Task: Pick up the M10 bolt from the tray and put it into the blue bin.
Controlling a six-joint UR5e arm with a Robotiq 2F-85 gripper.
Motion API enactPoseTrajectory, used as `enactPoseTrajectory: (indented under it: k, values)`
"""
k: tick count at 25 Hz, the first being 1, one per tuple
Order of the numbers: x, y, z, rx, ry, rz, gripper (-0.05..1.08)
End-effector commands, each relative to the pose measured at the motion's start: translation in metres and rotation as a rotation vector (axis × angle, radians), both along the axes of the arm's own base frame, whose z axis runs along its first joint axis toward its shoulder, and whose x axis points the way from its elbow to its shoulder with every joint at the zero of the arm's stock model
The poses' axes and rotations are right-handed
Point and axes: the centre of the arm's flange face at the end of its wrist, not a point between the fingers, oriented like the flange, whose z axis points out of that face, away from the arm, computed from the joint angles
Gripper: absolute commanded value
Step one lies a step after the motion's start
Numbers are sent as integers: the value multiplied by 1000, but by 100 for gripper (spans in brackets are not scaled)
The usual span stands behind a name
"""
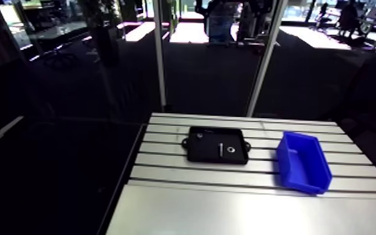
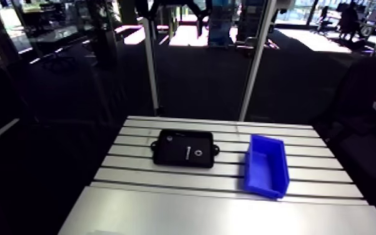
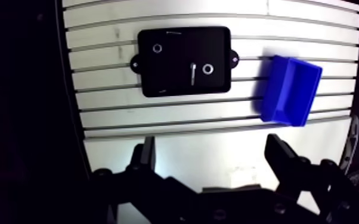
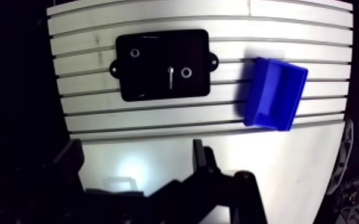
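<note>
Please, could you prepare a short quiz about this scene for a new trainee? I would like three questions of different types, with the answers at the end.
1. True or false: the bolt lies in the black tray, not in the blue bin.
2. Multiple choice: how many ring-shaped parts lie in the tray with the bolt? A) one B) two C) four
3. Fill in the missing word: in the wrist view, the end effector is ____, with nothing between its fingers.

Key: 1 true; 2 B; 3 open.
</note>
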Motion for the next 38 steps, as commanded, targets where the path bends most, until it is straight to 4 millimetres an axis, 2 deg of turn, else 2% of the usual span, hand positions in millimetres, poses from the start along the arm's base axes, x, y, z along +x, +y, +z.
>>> enactPoseTrajectory:
  k: [1,7,14,23,38]
  values:
    - [-9,14,-34,-1,13,-23,1]
    - [-16,34,-83,1,-25,-49,1]
    - [-18,40,-135,1,-37,-52,1]
    - [-10,36,-174,-14,-64,-15,1]
    - [10,33,-237,-13,-16,21,1]
